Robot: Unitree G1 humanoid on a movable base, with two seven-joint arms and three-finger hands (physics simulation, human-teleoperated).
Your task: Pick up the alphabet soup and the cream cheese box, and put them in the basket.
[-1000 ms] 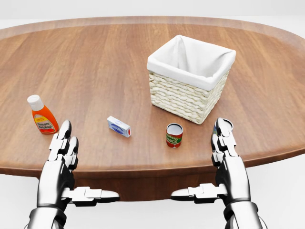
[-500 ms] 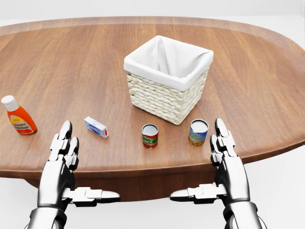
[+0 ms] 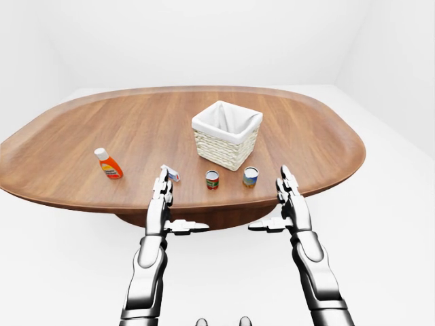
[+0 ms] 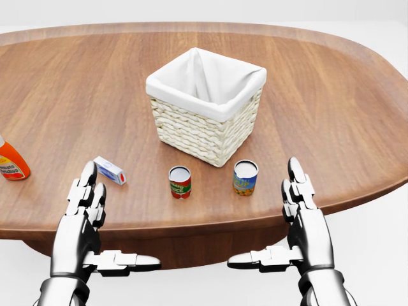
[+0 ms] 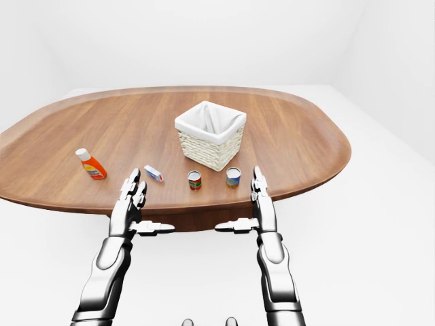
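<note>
An oval wooden worktop (image 4: 76,76) is seen from above in the head view, its far corners cut off by the frame. A wicker basket (image 4: 205,124) with a white liner stands near the middle; little of its inside is shown beyond the liner's folds. Just below it, two cans stand upright and apart: the tomato sauce, with a red and green label, on the left, and the alphabet soup (image 4: 245,177), blue and yellow, on the right. Their label text is too small to be read. The cheese box (image 4: 109,170) lies flat further left, near the left hand (image 4: 86,204). A bottle (image 4: 9,162), orange, is cut off by the left edge of the head view; it is shown whole in the right-eye view.

Both hands are held over the worktop's near edge, fingers (image 4: 88,175) stretched out straight and thumbs pointed inward. Nothing is held by either. The right hand (image 4: 303,204) is seen beside the second can, not touching it.
</note>
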